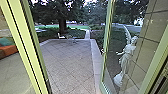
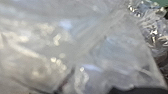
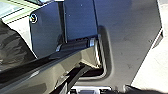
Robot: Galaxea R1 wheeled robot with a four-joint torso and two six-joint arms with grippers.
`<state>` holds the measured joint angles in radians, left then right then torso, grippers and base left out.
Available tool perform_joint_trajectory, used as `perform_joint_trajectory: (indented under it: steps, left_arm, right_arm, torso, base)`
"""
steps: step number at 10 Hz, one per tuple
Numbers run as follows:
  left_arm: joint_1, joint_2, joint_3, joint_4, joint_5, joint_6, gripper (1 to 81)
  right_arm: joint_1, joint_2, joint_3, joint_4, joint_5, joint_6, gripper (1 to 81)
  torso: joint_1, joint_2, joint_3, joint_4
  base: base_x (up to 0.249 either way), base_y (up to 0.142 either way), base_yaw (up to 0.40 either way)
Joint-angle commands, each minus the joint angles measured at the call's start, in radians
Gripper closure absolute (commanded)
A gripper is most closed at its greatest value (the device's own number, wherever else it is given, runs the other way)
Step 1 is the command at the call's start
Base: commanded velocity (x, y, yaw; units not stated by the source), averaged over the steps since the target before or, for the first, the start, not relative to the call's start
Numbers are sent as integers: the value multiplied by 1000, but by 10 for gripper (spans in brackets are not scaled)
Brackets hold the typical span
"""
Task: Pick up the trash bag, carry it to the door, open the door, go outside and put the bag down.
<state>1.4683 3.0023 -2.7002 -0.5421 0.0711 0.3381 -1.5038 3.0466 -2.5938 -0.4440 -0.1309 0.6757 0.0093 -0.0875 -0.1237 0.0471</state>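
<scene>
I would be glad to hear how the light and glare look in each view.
Head view: soft light on the patio, without hard shadows, darker among the trees; left wrist view: scattered white glints on the plastic bag; right wrist view: the ground washed nearly white.

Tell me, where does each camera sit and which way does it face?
Head: high on the robot, facing forward and down past an open glass door to paving.
Left wrist: on that arm, close against crinkled see-through plastic, likely the trash bag.
Right wrist: on that arm, facing a dark plate and jointed bar.
Shared: pale green framing seems to show in head and right wrist views.
</scene>
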Motion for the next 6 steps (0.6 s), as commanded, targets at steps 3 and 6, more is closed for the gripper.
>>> perform_joint_trajectory:
  steps: [3, 6]
  left_arm:
    - [-58, -5, -1, 4, 69, 1, 811]
    - [-59, -5, -1, 4, 69, 1, 811]
  right_arm:
    - [46, 22, 15, -24, -56, -21, 10]
    - [46, 22, 15, -24, -55, -21, 10]
  torso:
    - [1, 0, 0, 0]
    - [0, 0, 0, 0]
  base:
    - [74, 0, 0]
    - [74, 0, 0]
